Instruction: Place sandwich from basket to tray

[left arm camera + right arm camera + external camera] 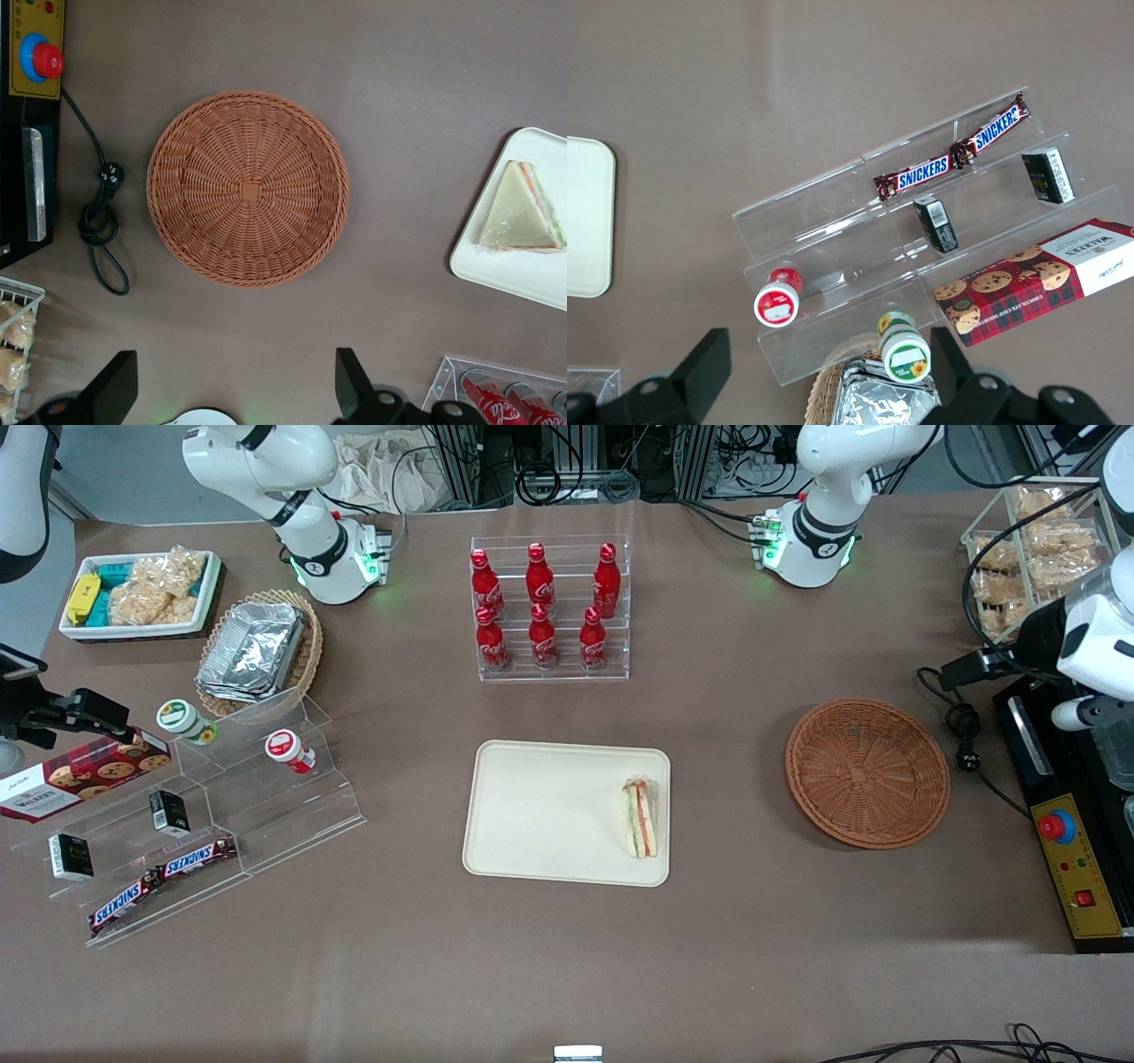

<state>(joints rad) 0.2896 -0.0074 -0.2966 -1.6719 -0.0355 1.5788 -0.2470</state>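
Observation:
The sandwich (pixel 640 817), a small wedge with green and red-orange layers, lies on the cream tray (pixel 549 815) at the tray's end nearest the basket. It also shows in the left wrist view (pixel 518 208) on the tray (pixel 523 270). The round reddish-brown wicker basket (pixel 866 771) is empty and sits on the table toward the working arm's end; the left wrist view looks straight down into it (pixel 248 188). My left gripper (pixel 235 385) is open and empty, raised well above the table beside the basket, touching nothing.
A clear rack of cola bottles (pixel 549 607) stands farther from the front camera than the tray. A control box with a red button (pixel 1076 859) and a black cable (pixel 970 735) lie beside the basket. A clear stepped snack display (pixel 177 815) stands toward the parked arm's end.

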